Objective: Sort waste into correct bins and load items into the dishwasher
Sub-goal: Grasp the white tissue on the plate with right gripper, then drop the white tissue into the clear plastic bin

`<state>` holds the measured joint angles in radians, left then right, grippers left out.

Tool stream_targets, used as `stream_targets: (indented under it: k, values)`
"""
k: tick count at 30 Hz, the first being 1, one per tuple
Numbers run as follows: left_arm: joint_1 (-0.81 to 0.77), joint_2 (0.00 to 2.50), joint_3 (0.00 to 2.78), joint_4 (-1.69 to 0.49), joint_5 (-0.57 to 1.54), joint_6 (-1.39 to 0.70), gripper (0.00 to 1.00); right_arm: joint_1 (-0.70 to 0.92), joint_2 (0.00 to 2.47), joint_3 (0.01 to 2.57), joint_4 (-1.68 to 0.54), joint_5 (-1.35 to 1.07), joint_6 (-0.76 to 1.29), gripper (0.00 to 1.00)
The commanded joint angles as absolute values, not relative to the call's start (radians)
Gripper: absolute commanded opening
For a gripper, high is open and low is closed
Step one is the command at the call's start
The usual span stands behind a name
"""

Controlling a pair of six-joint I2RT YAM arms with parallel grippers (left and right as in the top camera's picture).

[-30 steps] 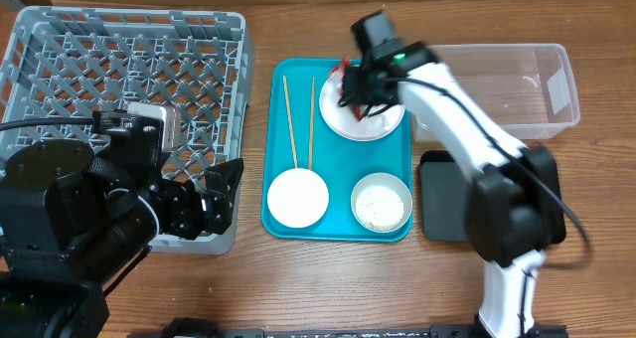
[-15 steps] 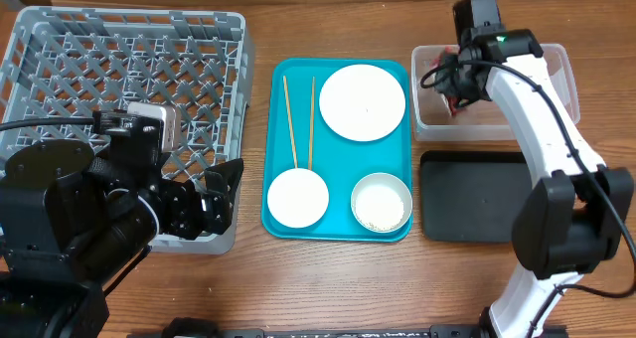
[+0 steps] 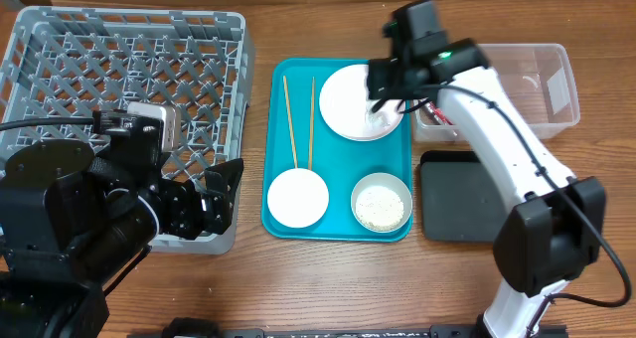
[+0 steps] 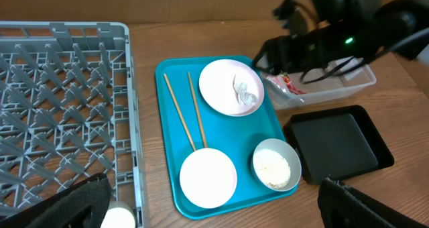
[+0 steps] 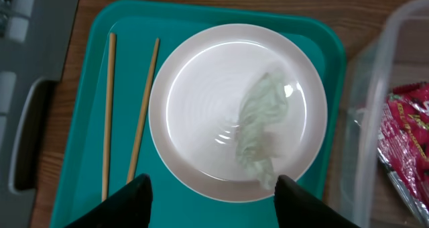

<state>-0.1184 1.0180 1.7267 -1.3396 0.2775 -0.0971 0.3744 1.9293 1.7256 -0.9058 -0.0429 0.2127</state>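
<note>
Overhead: grey dish rack (image 3: 129,70) far left by the spread, empty left gripper (image 4: 214,183), clear tub (image 3: 571,89) far right, teal tray (image 3: 338,164) between, its white plate (image 5: 201,107) under the released right gripper (image 5: 213,182), red-and-white wrapper (image 5: 409,141) lying in the tub's left end.

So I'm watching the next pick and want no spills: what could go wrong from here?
1. The right claw hangs open over the plate. The pale crumpled wad lies low on it, so the claw may scrape or push the plate rather than pinch the wad.
2. A shoved plate could knock the chopsticks beside it.
</note>
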Motion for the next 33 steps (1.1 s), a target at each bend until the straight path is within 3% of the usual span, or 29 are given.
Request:
stream_targets:
  k: [1,12,14,17,18,24,33]
  values:
    - [-0.122,1.021,1.731,-1.339,0.289,-0.089,1.00,0.453,2.019,1.721,-0.875,0.192,0.208,0.61]
    - [-0.122,1.021,1.731,-1.339,0.289,-0.089,1.00,0.436,2.211,1.721,-0.793,0.232,0.233,0.61]
    - [-0.122,1.021,1.731,-1.339,0.289,-0.089,1.00,0.436,2.228,1.721,-0.804,0.190,0.233,0.51]
    - [-0.122,1.021,1.731,-1.339,0.289,-0.089,1.00,0.442,2.235,1.721,-0.820,0.144,0.233,0.21]
    - [-0.122,1.021,1.731,-1.339,0.289,-0.089,1.00,0.445,2.231,1.723,-0.825,0.144,0.233,0.18]
    - [-0.122,1.021,1.731,-1.339,0.289,-0.089,1.00,0.450,2.152,1.792,-0.889,0.144,0.236,0.07]
    - [-0.122,1.021,1.731,-1.339,0.289,-0.089,1.00,0.352,1.931,1.856,-0.969,0.156,0.235,0.06]
